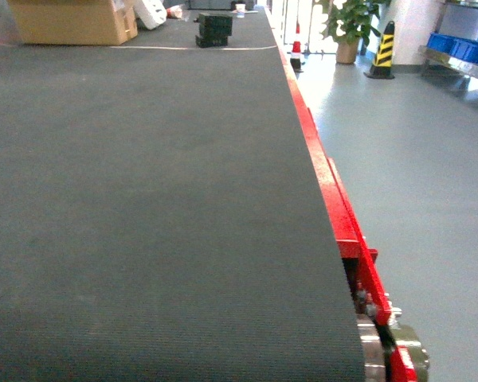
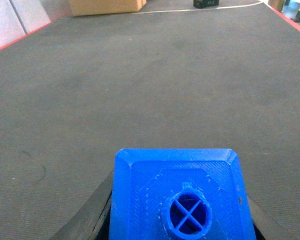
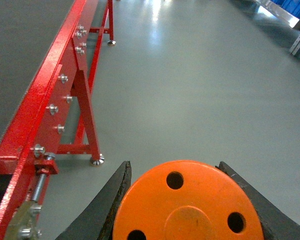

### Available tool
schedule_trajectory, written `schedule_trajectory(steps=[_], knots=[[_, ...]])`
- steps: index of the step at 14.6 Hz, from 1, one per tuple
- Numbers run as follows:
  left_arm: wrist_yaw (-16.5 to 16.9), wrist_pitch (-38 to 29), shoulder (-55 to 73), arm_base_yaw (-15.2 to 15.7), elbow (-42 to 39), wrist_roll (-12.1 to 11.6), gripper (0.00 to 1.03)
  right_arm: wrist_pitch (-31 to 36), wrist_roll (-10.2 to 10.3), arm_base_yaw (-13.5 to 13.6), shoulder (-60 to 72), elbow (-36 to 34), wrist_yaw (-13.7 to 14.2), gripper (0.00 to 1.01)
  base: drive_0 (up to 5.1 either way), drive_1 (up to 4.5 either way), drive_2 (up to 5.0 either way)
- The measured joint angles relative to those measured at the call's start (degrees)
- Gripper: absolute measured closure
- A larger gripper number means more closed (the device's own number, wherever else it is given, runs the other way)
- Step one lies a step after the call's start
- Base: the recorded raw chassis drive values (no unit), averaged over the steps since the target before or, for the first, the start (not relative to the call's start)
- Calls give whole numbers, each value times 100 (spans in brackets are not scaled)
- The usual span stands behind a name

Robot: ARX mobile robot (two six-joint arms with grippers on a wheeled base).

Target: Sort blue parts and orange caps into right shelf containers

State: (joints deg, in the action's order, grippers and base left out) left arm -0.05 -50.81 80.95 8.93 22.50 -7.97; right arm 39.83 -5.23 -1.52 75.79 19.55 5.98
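Beyond the dark belt (image 1: 143, 199), the shelf (image 1: 462, 60) lies at 2 o'clock; for carrying there, a blue part (image 2: 182, 192) is clamped in the left gripper (image 2: 180, 210) and an orange cap (image 3: 187, 205) in the right gripper (image 3: 187, 200).

The blue part (image 2: 182, 197) is running off the bottom edge, so its lower end is not showing. The orange cap (image 3: 187, 202) is getting cut off at the bottom too, and its side is hiding. The blue crates (image 1: 462, 49) far away are looking too small and blurry to see inside.
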Motion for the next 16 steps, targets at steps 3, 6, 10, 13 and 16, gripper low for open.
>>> schedule_trajectory(steps=[3, 6, 10, 13, 16], knots=[[2, -11, 0, 0, 0, 0, 58, 15, 0, 0, -2, 0, 0, 57, 498, -243, -243], [2, -7, 0, 0, 0, 0, 58, -11, 0, 0, -2, 0, -4, 57, 498, -243, -243], [-7, -24, 0, -15, 0, 0, 58, 11, 0, 0, -2, 0, -2, 57, 508, -233, -233], [4, -20, 0, -22, 0, 0, 58, 20, 0, 0, -13, 0, -7, 57, 505, -236, -236], [2, 0, 0, -15, 0, 0, 58, -20, 0, 0, 17, 0, -4, 57, 506, -235, -235]])
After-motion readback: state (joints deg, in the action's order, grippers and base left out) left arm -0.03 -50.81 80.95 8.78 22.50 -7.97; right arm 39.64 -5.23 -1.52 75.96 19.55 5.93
